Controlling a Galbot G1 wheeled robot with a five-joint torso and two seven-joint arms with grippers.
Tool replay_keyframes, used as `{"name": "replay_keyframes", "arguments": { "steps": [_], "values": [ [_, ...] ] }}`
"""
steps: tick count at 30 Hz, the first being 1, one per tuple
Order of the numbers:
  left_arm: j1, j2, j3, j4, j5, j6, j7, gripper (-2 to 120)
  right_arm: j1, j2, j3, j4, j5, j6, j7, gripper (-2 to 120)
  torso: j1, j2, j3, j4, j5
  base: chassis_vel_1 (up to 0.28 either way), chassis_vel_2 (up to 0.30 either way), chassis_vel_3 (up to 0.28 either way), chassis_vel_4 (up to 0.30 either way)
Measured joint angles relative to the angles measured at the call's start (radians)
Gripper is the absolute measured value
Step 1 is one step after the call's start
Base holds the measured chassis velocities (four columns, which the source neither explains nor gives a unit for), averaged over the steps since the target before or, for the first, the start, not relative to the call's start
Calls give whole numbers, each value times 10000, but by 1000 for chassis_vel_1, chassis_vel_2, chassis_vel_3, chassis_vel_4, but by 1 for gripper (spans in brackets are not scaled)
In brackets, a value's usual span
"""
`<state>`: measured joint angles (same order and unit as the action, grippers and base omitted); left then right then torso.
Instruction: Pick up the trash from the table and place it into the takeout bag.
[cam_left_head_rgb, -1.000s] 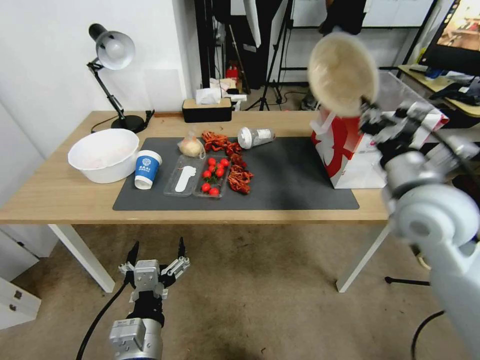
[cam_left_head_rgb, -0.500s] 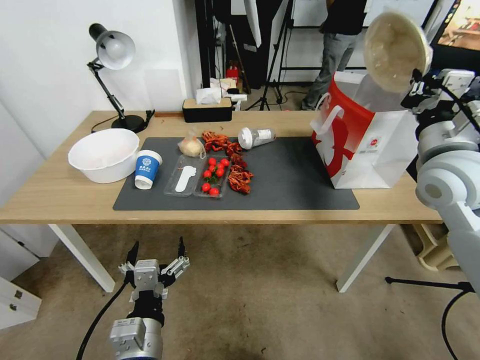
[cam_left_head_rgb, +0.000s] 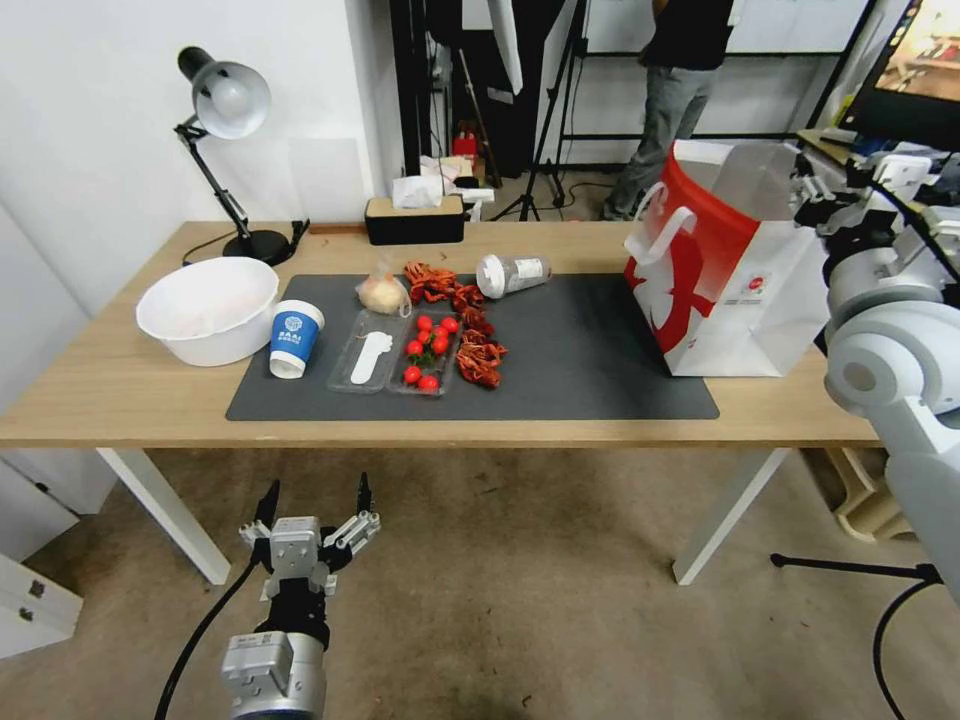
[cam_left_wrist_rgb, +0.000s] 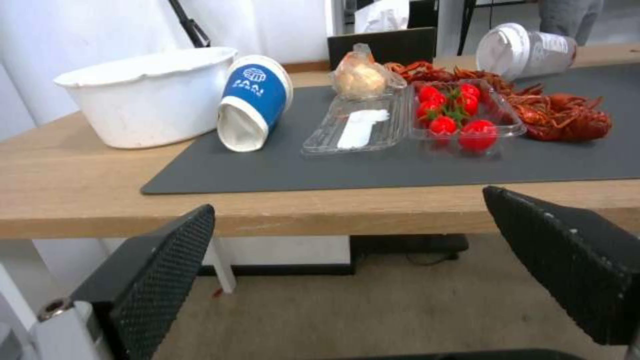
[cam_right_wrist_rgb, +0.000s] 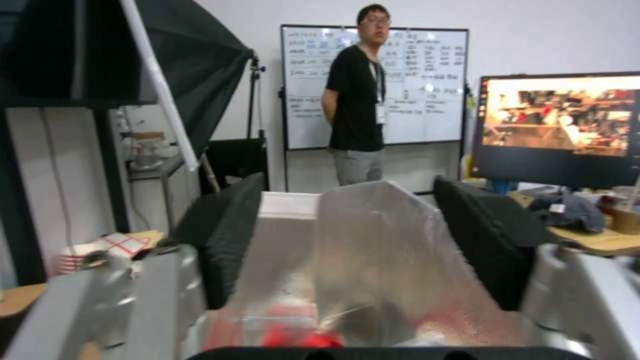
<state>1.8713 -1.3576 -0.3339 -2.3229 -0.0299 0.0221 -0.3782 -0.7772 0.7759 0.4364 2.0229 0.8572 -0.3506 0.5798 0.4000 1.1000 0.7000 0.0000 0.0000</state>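
takeout bag (cam_left_head_rgb: 745, 290) mouth open, mat (cam_left_head_rgb: 580, 350) right side bare

Paper cup (cam_left_wrist_rgb: 255, 101): round white emblem with a line of white characters under it on the blue band, too small to read.
Takeout bag (cam_left_head_rgb: 728, 270): white figure on the red side; small red logo with tiny unreadable print on the white side.
Whiteboard (cam_right_wrist_rgb: 407, 85): handwritten lines, illegible.

White wall (cam_left_head_rgb: 90, 130) on the left, mottled tan floor (cam_left_head_rgb: 520, 600), whiteboard (cam_right_wrist_rgb: 373, 85) at back, lit monitor (cam_right_wrist_rgb: 560, 125) on the right, black light stands (cam_left_head_rgb: 545, 110).
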Motion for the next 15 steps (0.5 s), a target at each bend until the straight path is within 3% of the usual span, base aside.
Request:
{"name": "replay_keyframes", "arguments": {
  "steps": [2, 5, 15],
  "values": [
    [-2, 3, 1, 5, -4, 1, 2, 100, -28, 0, -27, 85, 136, 92, -148, 84, 0, 0, 0, 0, 0, 0, 0, 0, 0],
    [4, -6, 1, 13, -7, 0, 2, 100, -135, -1, -45, 235, 293, 265, -415, 92, 0, 0, 0, 0, 0, 0, 0, 0, 0],
    [17, -41, -2, 12, -11, -3, 2, 100, -700, 31, -8, 728, 476, 544, -875, 100, 0, 0, 0, 1, 0, 0, 0, 0, 0]
  ]
}}
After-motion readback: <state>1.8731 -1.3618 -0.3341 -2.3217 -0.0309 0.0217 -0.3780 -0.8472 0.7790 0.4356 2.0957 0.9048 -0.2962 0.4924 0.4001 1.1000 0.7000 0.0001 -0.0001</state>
